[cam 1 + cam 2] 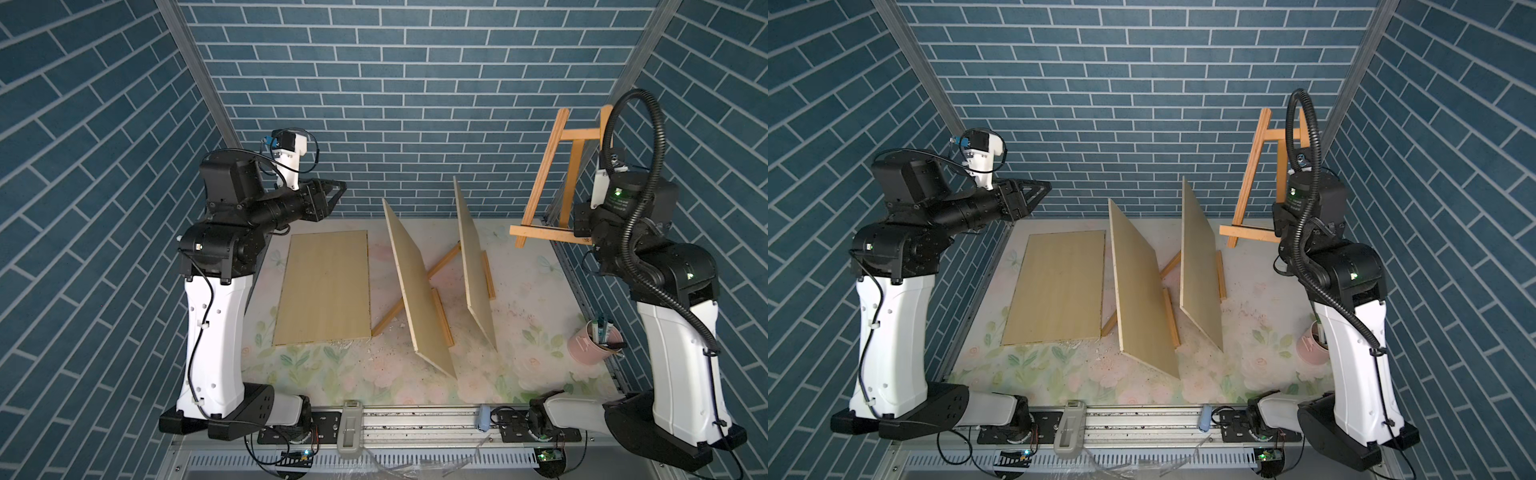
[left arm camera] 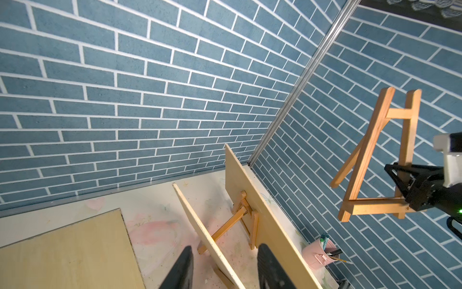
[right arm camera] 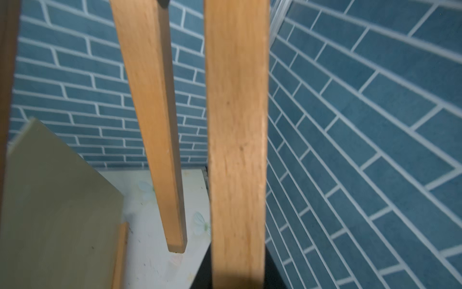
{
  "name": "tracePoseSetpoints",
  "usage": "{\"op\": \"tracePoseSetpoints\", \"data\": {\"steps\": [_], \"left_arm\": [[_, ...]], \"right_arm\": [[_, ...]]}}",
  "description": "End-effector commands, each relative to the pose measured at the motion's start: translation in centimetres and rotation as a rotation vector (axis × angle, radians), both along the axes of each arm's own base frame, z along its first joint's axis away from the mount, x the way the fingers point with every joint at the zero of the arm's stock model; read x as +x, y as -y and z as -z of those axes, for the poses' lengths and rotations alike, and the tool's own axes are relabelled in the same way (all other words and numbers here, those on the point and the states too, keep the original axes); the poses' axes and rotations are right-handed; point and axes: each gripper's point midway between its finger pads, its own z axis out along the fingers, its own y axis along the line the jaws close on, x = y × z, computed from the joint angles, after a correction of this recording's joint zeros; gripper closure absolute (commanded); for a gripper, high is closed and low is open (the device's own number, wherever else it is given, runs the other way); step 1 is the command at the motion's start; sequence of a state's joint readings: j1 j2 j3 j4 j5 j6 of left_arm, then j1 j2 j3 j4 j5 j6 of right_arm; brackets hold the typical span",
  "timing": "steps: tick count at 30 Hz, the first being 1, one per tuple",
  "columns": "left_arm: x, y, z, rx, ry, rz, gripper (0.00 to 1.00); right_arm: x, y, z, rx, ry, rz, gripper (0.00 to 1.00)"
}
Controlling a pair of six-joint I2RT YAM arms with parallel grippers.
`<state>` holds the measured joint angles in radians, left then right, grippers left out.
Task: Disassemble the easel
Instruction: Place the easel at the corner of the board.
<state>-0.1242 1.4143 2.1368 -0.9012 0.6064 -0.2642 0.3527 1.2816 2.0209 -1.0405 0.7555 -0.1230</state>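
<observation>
A small wooden easel hangs in the air at the far right, above the table's back right corner. My right gripper is shut on one of its front legs just above the bottom ledge; the right wrist view shows that leg running up from between the jaws, with the back leg beside it. My left gripper is raised at the back left, open with nothing between its fingers. Two more easels stand mid-table, each carrying a tilted board.
A pale board lies flat on the left of the floral table. A pink cup of pens stands near the right edge. Blue brick walls close in the back and both sides.
</observation>
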Motion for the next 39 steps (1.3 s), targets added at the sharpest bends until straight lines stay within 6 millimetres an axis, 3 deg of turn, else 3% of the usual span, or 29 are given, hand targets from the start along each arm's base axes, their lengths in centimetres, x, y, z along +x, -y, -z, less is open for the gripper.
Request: {"op": "tracePoseSetpoints", "data": {"steps": [1,5,9,12,18,30,39], "left_arm": [[0.3,-0.4,0.3,0.03,0.005,-0.015,0.56],[1.0,-0.3,1.0,0.03,-0.01,-0.013,0.56],[1.5,-0.3,1.4,0.031,-0.017,-0.015,0.56],[1.7,-0.3,1.7,0.034,-0.023,-0.019,0.57],[2.3,-0.7,2.2,0.041,-0.032,-0.036,0.56],[4.0,-1.0,2.5,0.043,-0.041,-0.066,0.57],[5.0,-1.3,3.2,0.054,-0.056,-0.095,0.57]], "right_arm": [[-1.5,2.7,2.6,0.069,-0.035,0.104,0.99],[-0.9,4.6,7.6,0.132,-0.15,0.15,0.99],[1.0,6.3,13.0,0.235,-0.255,0.174,0.99],[2.6,7.5,15.8,0.311,-0.273,0.175,0.99],[6.3,9.2,19.8,0.36,-0.344,0.156,0.99],[14.0,11.5,25.4,0.33,-0.44,0.103,0.99],[19.8,11.5,30.4,0.368,-0.479,0.015,0.98]]}}
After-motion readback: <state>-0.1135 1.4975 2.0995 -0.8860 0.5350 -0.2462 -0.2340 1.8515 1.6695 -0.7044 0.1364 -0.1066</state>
